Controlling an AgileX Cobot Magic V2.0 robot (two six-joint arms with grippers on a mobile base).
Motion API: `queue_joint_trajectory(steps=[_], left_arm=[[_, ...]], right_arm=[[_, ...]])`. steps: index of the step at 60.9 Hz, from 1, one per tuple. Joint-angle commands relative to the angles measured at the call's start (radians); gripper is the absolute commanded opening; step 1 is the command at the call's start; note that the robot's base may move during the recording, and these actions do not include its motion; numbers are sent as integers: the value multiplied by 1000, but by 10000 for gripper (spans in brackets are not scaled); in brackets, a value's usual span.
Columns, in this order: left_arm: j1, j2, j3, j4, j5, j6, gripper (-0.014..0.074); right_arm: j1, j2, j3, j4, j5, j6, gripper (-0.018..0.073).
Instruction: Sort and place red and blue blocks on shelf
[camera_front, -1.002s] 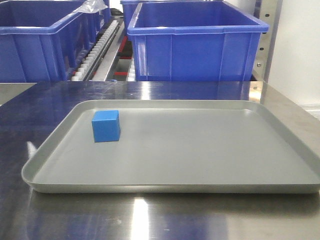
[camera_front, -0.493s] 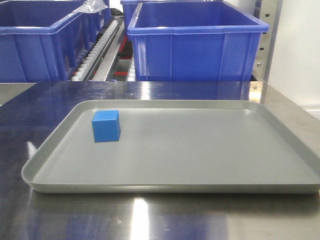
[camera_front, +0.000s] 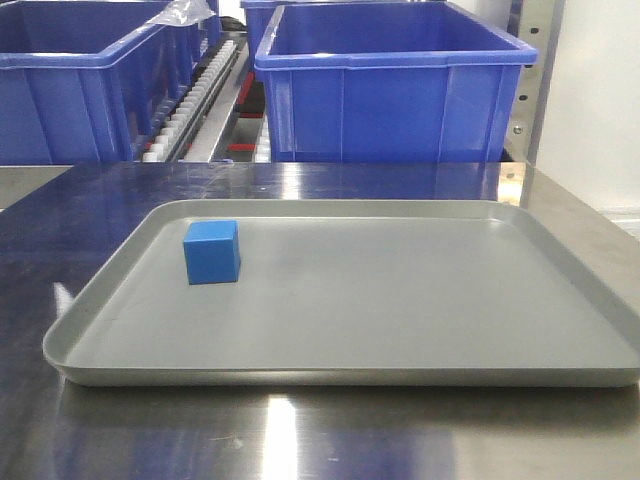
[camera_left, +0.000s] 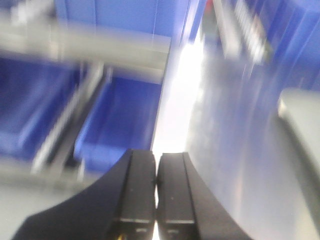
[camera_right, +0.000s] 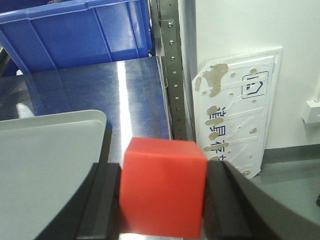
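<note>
The blue block (camera_front: 212, 251) rests on the left part of a shallow grey tray (camera_front: 400, 330) in the front view, with no gripper near it there. In the right wrist view my right gripper (camera_right: 162, 197) is shut on the red block (camera_right: 164, 190), held above the steel tabletop just right of the tray corner (camera_right: 50, 150). My left gripper (camera_left: 156, 187) is shut with nothing between its fingers; its view is motion-blurred. The shelf shows as a steel upright (camera_right: 172, 75) and white roller tracks (camera_front: 195, 100) behind the table.
Two large dark-blue bins (camera_front: 390, 85) (camera_front: 70, 90) stand on the rack behind the steel tabletop (camera_front: 300, 180). A white wall panel (camera_right: 240, 110) stands right of the upright. Blue bins and a steel rail (camera_left: 100, 50) blur past in the left wrist view.
None in the front view: the blue block and tray stay where they were.
</note>
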Motion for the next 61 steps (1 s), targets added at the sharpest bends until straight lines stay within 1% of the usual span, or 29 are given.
queue_joint_trajectory(steps=[1,8,12,19,30,37,41,44,47,48,49,50,54,55,57,61], left_arm=[[-14,174,-169,-12,-60,-9,141],[-36,372,-395,-26,34,-9,141],[-50,473,-500,-28,100,-9,141],[-67,593,-643,-28,207,-4,141],[-74,677,-746,-31,320,-4,141],[-74,684,-753,-33,294,-4,141],[-74,684,-753,-58,285,-4,141],[-74,684,-753,-95,281,-14,141],[-74,684,-753,-188,290,-27,142],[-74,684,-753,-243,294,-39,141],[-74,684,-753,-282,294,-42,141],[-74,684,-753,-342,294,-42,141],[-74,684,-754,-494,264,-40,141],[-74,684,-754,-510,255,-37,142],[-74,684,-758,-517,236,-33,141],[-74,684,-758,-485,216,-33,141]], right_arm=[[-5,7,-28,-14,-94,-10,52],[-5,7,-28,-14,-94,-10,52],[-5,7,-28,-14,-94,-10,52],[-5,7,-28,-14,-94,-10,52],[-5,7,-28,-14,-94,-10,52],[-5,7,-28,-14,-94,-10,52],[-5,7,-28,-14,-94,-10,52],[-5,7,-28,-14,-94,-10,52],[-5,7,-28,-14,-94,-10,52],[-5,7,-28,-14,-94,-10,52],[-5,7,-28,-14,-94,-10,52],[-5,7,-28,-14,-94,-10,52],[-5,7,-28,-14,-94,-10,52],[-5,7,-28,-14,-94,-10,52],[-5,7,-28,-14,-94,-10,52],[-5,7,-28,-14,-94,-10,52]])
